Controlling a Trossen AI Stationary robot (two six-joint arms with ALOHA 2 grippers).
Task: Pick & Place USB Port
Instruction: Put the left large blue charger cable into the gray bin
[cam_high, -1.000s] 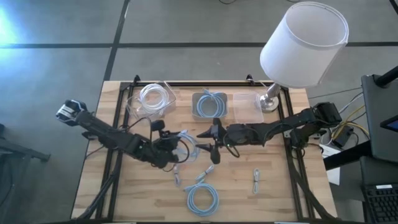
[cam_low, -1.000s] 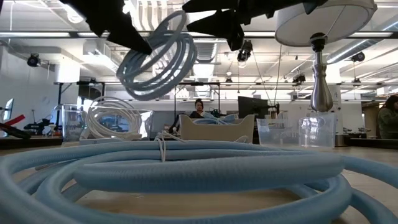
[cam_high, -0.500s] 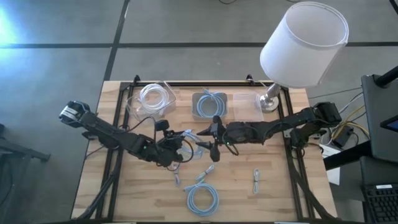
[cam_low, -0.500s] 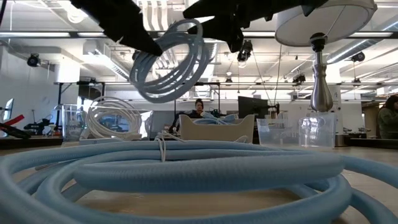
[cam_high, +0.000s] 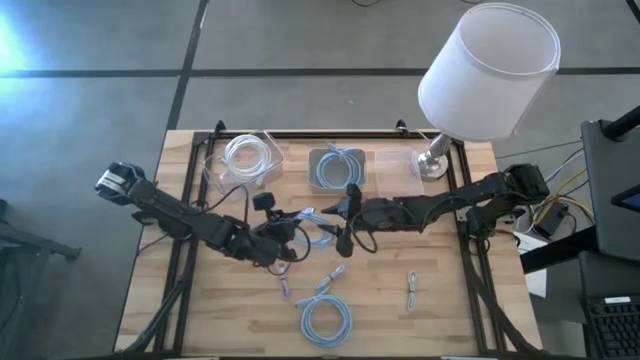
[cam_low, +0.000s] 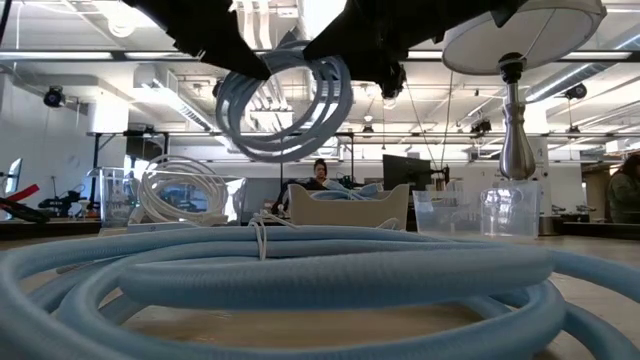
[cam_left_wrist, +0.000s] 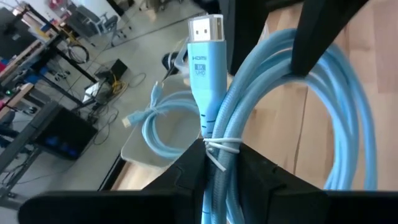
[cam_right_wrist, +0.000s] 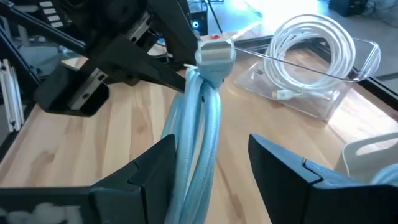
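Now the left gripper (cam_left_wrist: 214, 171), clamping the coiled light-blue cable (cam_left_wrist: 292, 118), has carried it between the right gripper's (cam_right_wrist: 205, 180) spread fingers for handover.

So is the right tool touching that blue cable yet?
Apart. The right wrist view shows the cable hanging between the right tool's open fingers, a clear gap only on the right side.

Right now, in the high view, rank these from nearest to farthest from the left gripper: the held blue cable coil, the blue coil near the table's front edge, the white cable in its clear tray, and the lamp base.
1. Held blue cable coil, in the left gripper, mid-table.
2. White cable, back left.
3. Front blue coil, at the front edge; too close to the white cable to rank firmly.
4. Lamp base, back right.
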